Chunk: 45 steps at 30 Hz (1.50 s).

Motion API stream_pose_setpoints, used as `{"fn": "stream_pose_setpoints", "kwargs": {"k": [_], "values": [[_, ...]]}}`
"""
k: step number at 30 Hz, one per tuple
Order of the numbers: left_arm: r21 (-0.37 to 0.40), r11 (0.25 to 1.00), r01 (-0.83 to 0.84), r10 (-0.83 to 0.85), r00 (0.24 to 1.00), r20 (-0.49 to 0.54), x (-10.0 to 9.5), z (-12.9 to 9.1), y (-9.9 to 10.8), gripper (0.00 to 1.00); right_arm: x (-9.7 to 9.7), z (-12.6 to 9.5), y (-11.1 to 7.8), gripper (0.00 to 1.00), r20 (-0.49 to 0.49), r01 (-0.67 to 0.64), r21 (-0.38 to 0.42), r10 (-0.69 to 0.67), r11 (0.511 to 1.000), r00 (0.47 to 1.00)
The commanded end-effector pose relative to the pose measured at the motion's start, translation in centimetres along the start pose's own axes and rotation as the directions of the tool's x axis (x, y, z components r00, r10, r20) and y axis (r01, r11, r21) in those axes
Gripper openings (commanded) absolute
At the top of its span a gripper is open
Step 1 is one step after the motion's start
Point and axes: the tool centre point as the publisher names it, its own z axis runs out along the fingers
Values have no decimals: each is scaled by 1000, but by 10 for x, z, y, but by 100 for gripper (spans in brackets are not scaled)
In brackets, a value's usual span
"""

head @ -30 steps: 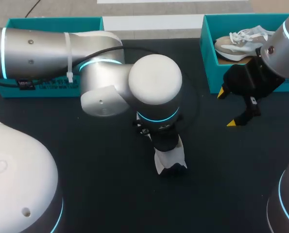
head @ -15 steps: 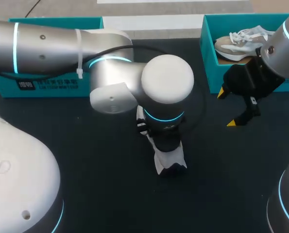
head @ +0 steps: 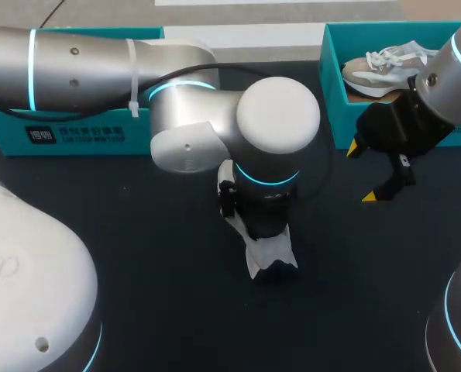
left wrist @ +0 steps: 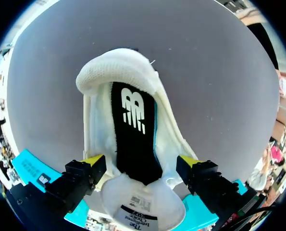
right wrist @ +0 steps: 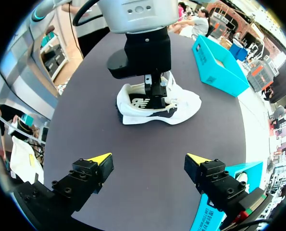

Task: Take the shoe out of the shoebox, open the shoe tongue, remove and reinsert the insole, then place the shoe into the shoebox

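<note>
At the middle of the bench (head: 168, 302), our left gripper (left wrist: 140, 160) stands wide over the shoe (left wrist: 116, 72). One yellow tip sits on each side of the collar, close against the white walls, spread about as far as our other gripper's. From the left wrist we look straight down into the shoe's mouth. The black insole (left wrist: 133, 130) lies flat inside, and the padded heel rim curves ahead of the gripper. The white tongue (left wrist: 143, 207) sits nearest the wrist, between the two finger bodies. From overhead, our left arm (head: 98, 66) comes in from the left and its wrist stands over the shoe, hiding most of it. Only one white and black end shows on the near side of the wrist. From the right wrist we see the shoe resting upright on its sole on the dark bench. Our right gripper (right wrist: 147, 160) hangs above bare bench with its fingers wide and nothing between them. It is just beside the near wall of the teal shoebox (head: 332, 101) at the bench's far right, well apart from the shoe. A second shoe (head: 385, 66), beige with white laces, lies in that shoebox. Another teal box (head: 75, 136) stands along the far left, partly behind our left arm.
</note>
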Motion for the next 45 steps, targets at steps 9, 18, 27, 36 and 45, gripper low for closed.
{"fn": "stream_pose_setpoints", "kwargs": {"k": [9,18,27,36,45], "values": [[23,999,-26,26,1000,-6,4,-8,14,100,0,1,0,100,1,-1,4,1,1000,1000],[16,999,-44,44,999,2,5,-23,35,100,0,1,0,100,1,-1,4,1,1000,1000],[1,1000,13,-13,998,62,-1,-47,77,100,0,1,0,100,1,-1,4,1,1000,1000],[-7,999,45,-45,998,50,-5,-37,94,100,0,1,0,100,1,-1,4,1,1000,1000],[-3,999,37,-37,999,39,-10,-24,88,45,0,1,0,100,1,-1,4,1,1000,1000]]}}
